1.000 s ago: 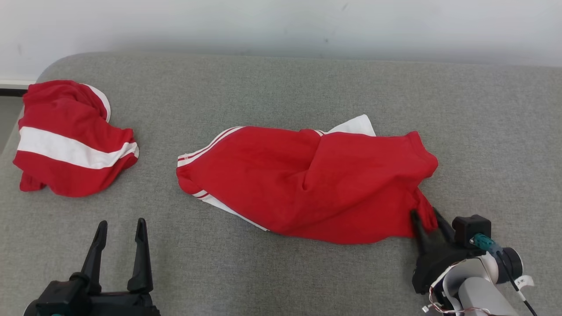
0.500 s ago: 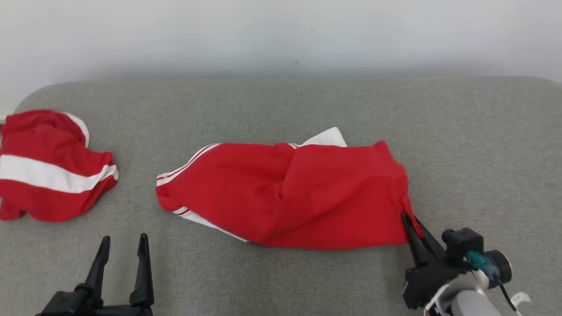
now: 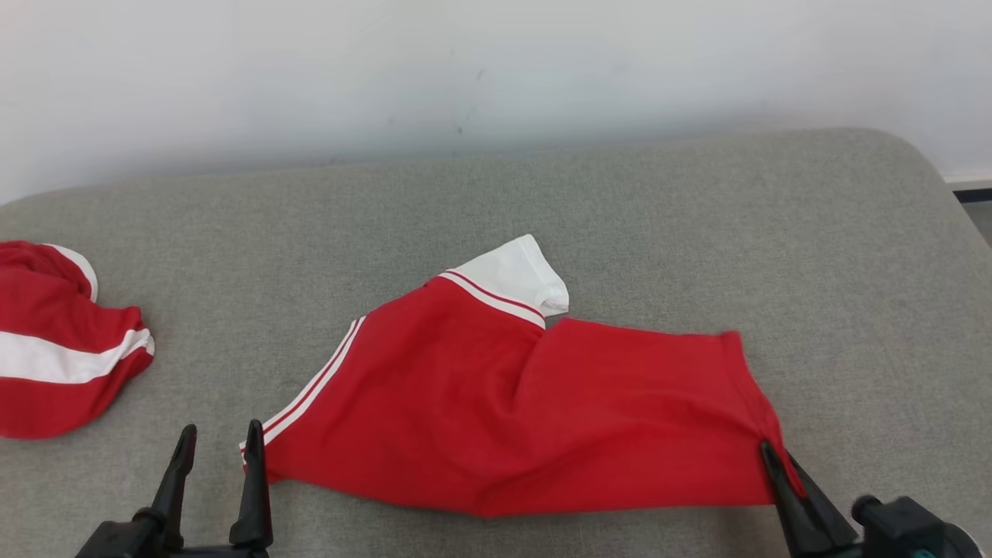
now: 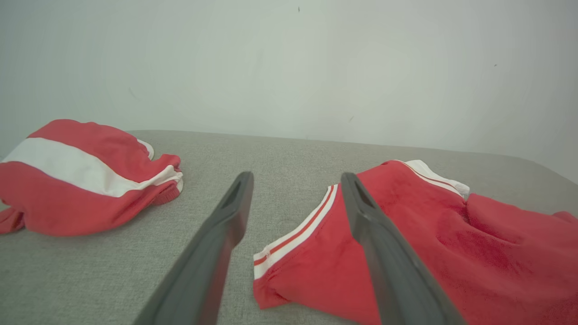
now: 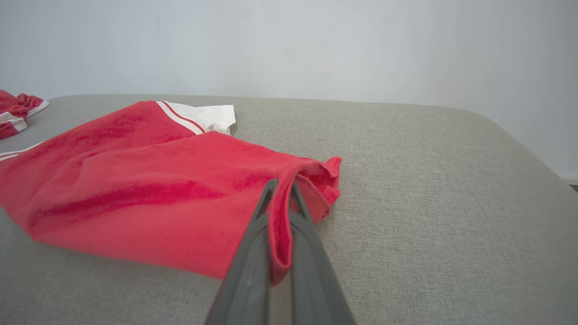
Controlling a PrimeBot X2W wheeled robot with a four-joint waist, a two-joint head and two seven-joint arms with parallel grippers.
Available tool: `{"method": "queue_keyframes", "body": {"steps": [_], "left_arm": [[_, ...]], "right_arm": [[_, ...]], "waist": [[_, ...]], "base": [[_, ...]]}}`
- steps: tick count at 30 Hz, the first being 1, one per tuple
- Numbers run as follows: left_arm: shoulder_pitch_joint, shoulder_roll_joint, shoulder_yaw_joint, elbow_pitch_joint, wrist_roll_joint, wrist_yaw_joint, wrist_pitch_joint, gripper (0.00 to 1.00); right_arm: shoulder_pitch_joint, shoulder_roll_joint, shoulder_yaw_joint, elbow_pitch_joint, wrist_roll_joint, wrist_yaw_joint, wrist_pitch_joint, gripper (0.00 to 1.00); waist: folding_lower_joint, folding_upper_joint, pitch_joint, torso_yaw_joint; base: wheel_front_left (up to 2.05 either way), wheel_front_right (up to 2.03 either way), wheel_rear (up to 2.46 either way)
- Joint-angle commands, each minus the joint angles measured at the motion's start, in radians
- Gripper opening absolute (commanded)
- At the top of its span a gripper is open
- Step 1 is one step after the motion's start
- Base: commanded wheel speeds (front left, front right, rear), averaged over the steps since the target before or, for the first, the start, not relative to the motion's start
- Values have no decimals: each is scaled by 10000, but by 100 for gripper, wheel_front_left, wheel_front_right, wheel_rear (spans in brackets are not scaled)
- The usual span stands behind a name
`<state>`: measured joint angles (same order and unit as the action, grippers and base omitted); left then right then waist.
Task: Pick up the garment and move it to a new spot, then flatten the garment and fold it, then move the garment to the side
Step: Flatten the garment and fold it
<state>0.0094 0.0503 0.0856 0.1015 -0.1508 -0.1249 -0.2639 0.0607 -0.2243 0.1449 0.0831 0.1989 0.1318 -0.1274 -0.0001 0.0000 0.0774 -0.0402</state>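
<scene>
Nearby, striped bundle point(image 3: 62, 341) far left; right tool point(image 3: 777, 459) pinches garment point(image 3: 504, 403) corner; left tool point(image 3: 220, 426) wide.

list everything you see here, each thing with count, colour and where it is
red garment: one, red with a white sleeve and striped trim, spread across the middle of the padded surface
crumpled garment: one, red with a white band, bunched at the surface's far left
padded surface: one, grey fabric, under both garments
wall: one, white, behind the surface
left hand: one, dark fingers, open, by the red garment's near left corner
right hand: one, dark fingers, shut on the red garment's right corner
</scene>
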Motion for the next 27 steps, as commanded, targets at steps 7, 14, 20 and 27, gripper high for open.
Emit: {"method": "queue_keyframes", "body": {"steps": [7, 14, 20, 27], "left_arm": [[-153, 4, 69, -85, -40, -29, -8, 100], [-241, 2, -43, -42, -95, 8, -8, 100], [-393, 3, -98, -89, -125, 63, -8, 100], [-670, 1, -182, 42, -235, 31, -8, 100]], "right_arm": [[1194, 253, -757, -1936, -149, -22, 863, 0], [652, 137, -777, -2137, -357, -22, 1013, 0], [-689, -335, -531, -1821, -596, -22, 1211, 0], [-3006, -741, 57, -227, -667, -22, 1301, 0]], "waist": [[1, 0, 385, -56], [1, 0, 456, 162], [1, 0, 644, 537], [1, 0, 1043, 1049]], "base": [[0, 0, 0], [0, 0, 0], [0, 0, 0], [0, 0, 0]]}}
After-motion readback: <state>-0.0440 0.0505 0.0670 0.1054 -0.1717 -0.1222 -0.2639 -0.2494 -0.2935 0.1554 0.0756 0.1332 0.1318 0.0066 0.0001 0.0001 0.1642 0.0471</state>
